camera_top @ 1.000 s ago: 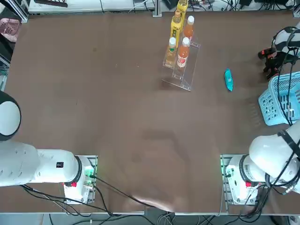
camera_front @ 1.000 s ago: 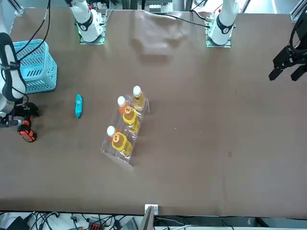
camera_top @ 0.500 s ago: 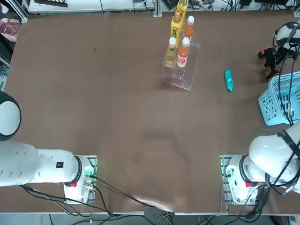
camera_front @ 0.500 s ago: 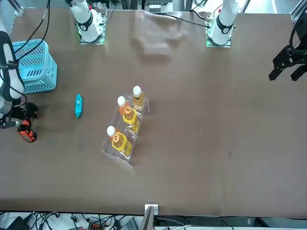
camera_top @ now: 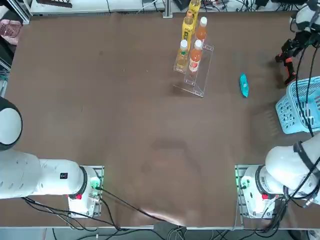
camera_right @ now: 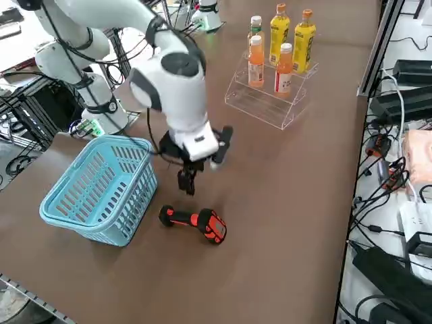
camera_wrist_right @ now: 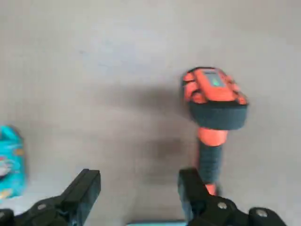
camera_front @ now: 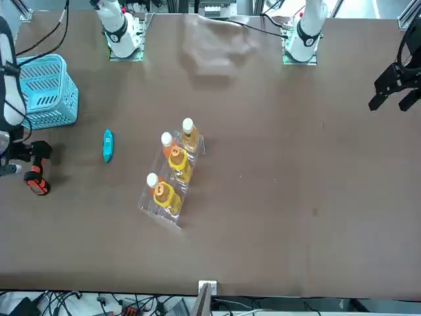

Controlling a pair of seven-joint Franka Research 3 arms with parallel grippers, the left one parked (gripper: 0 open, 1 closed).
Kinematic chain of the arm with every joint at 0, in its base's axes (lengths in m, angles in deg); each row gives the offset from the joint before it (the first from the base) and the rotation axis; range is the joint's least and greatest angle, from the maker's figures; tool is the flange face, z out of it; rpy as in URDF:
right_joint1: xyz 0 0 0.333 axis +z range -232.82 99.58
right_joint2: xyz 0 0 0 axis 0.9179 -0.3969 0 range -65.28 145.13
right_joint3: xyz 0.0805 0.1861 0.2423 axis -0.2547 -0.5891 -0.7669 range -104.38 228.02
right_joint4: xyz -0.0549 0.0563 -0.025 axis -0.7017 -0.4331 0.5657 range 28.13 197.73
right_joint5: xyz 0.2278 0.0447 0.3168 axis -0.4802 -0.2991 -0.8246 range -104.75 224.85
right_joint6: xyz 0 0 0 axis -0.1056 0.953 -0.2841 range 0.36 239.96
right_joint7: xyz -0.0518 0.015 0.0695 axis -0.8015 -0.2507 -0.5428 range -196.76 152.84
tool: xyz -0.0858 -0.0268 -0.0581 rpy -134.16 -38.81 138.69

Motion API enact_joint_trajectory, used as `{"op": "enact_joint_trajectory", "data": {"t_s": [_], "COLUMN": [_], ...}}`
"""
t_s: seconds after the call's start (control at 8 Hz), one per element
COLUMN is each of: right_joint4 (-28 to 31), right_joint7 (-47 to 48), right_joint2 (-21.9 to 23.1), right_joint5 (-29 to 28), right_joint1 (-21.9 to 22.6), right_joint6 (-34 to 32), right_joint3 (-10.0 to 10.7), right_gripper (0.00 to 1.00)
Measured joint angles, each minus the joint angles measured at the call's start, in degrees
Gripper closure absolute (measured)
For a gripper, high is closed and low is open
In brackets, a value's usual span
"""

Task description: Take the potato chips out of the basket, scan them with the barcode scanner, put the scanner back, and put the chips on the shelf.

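Brown table (camera_top: 125, 125), seen from above & side. Landmark: light blue basket (camera_right: 101, 189) at the robot's right edge. Chips packet (camera_top: 243, 85) already lies flat on the table betw. basket & acrylic shelf (camera_top: 192, 70), which holds orange/yellow drink bottles. Barcode scanner (camera_right: 194, 222) lies just beside the basket on the table, untouched. Right gripper (camera_right: 187, 181) has just risen from near the scanner, fingers spread wide, holding nothing. Likely next: move toward chips packet; scanning not yet begun.
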Motion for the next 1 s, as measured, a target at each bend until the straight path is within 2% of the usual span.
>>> {"op": "enact_joint_trajectory", "data": {"t_s": [0.5,0.75,1.0], "right_joint4": [9.4,15.1,19.9], "right_joint7": [21.7,31.1,37.6], "right_joint2": [6.0,7.1,7.2], "right_joint5": [0.2,3.4,5.5], "right_joint1": [13.2,18.2,20.9], "right_joint6": [-1.1,4.4,10.0], "right_joint3": [-0.2,-0.2,-0.2], "right_gripper": [0.0,0.0,0.0]}}
